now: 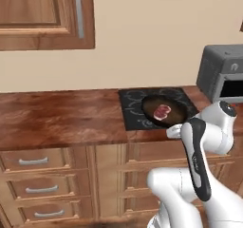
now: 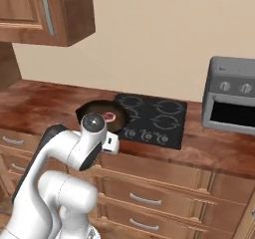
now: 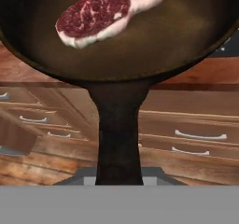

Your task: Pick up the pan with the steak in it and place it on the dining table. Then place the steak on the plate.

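The black pan [image 3: 140, 41] fills the top of the hand view, and its dark handle [image 3: 119, 139] runs straight down into my gripper [image 3: 119, 180], which is shut on it. The reddish marbled steak [image 3: 107, 10] lies flat in the pan. From the base, the pan [image 1: 163, 109] with the steak [image 1: 162, 111] sits at the front of the cooktop, within the counter's edge; whether it rests there or hangs just above it I cannot tell. The right base view shows the pan [image 2: 102, 114] and steak [image 2: 110, 117] just beyond my forearm. The dining table and the plate are out of view.
The black cooktop [image 1: 130, 110] [image 2: 159, 121] is set into the wooden counter [image 1: 57, 118]. A grey oven box [image 1: 220, 75] [image 2: 231, 98] stands at the counter's right. Drawers [image 1: 42, 175] line the front below, and a wall cabinet [image 1: 42, 13] hangs at upper left.
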### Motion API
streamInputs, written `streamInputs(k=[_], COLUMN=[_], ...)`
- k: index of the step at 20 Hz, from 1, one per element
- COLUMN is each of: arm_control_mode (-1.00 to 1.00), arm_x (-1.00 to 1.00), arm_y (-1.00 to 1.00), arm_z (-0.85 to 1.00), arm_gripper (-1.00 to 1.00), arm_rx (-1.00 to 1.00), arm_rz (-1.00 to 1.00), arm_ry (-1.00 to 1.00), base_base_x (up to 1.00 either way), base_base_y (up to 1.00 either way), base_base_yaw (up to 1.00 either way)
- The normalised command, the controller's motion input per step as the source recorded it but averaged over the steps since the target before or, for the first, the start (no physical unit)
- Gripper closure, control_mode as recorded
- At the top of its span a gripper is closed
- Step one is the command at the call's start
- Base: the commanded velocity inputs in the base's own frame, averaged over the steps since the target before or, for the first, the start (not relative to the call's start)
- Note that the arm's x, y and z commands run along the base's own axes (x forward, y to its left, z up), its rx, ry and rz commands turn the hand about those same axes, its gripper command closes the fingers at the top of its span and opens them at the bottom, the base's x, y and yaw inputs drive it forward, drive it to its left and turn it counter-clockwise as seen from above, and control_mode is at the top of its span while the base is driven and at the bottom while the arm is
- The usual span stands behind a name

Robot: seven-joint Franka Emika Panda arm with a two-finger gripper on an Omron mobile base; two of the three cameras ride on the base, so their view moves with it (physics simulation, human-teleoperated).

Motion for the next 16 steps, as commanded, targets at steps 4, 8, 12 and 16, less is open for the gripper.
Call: streamInputs(k=[4, 8, 12, 16], arm_control_mode=[1.00, 1.00, 1.00, 1.00], arm_x=[0.00, 0.00, 0.00, 0.00], arm_y=[0.00, 0.00, 0.00, 0.00], arm_z=[0.00, 0.00, 0.00, 0.00], arm_gripper=[1.00, 1.00, 1.00, 1.00], arm_rx=[0.00, 0.00, 0.00, 0.00], arm_rz=[0.00, 0.00, 0.00, 0.00], arm_ry=[0.00, 0.00, 0.00, 0.00], base_base_x=[-0.23, -0.20, -0.16, -0.15], base_base_y=[-0.07, -0.05, -0.02, -0.01], base_base_yaw=[0.46, 0.47, 0.49, 0.49])
